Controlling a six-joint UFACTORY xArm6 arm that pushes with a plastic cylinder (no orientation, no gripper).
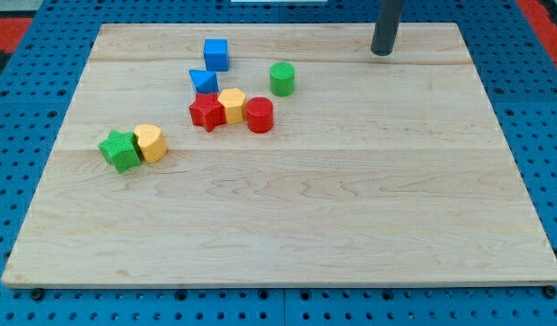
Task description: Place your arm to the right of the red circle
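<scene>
The red circle (259, 115) lies on the wooden board (350, 208), left of the middle and toward the view's top. It touches a yellow block (231, 106) on its left, which touches a red star (206, 112). My tip (381, 52) rests near the board's top edge, far to the upper right of the red circle and apart from every block.
A green cylinder (282, 79) stands just above and right of the red circle. A blue cube (216, 54) and a blue block (203, 81) lie above the cluster. A green star (120, 150) and a yellow block (150, 142) sit together at the left.
</scene>
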